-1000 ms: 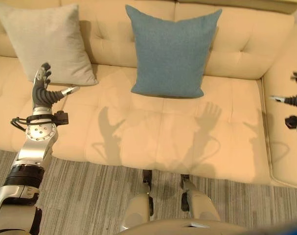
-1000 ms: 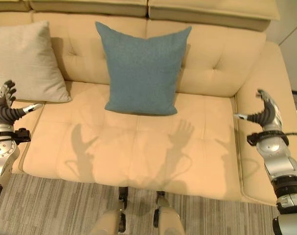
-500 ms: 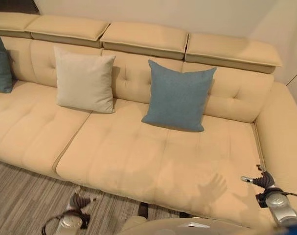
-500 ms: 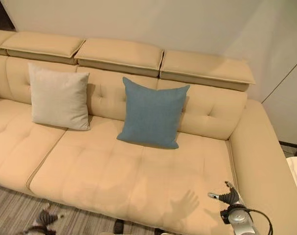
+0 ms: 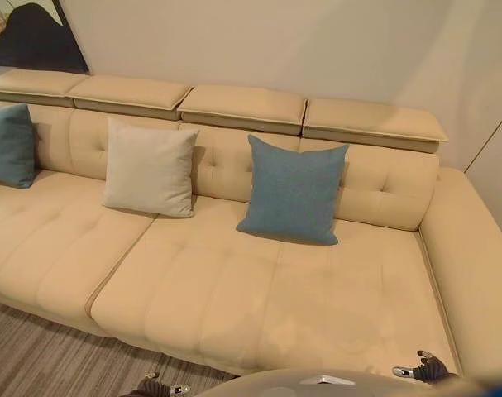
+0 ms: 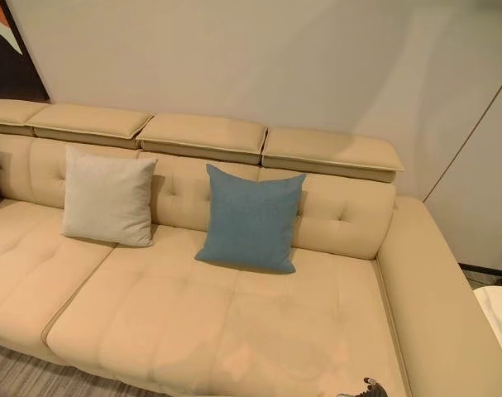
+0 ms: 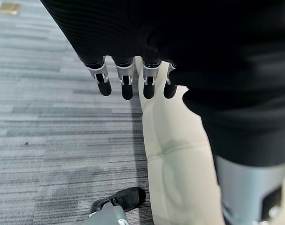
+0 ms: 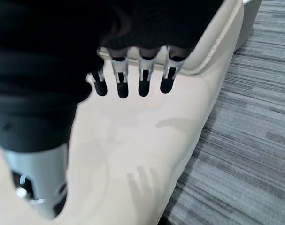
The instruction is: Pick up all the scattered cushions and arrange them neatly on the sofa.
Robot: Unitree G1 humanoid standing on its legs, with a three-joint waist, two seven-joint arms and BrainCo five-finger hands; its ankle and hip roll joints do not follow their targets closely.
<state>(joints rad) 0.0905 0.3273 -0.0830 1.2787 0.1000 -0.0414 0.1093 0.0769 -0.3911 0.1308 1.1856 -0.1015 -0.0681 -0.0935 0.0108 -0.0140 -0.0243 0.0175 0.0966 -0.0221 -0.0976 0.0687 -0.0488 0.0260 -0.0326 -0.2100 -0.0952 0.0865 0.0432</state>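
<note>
Three cushions lean upright against the back of the cream sofa [image 5: 259, 298]: a teal one [image 5: 9, 145] at the far left, a beige one [image 5: 150, 169] beside it, and a blue one [image 5: 294, 190] near the middle. My left hand [image 5: 155, 386] hangs low in front of the seat edge, over the carpet. In its wrist view its fingers [image 7: 127, 84] are straight and hold nothing. My right hand [image 5: 420, 368] is low over the seat's right end, with its fingers [image 8: 142, 77] straight and empty.
Grey striped carpet [image 5: 27, 356] runs along the sofa's front. The sofa's broad right arm [image 5: 474, 265] closes that end. A plain wall rises behind, with a dark picture [image 5: 31, 37] at the upper left. A white object [image 6: 500, 310] stands past the right arm.
The camera has pulled back and tilted up, so more of the sofa and wall shows. Both hands have dropped to the bottom edge. The cushions have stayed put.
</note>
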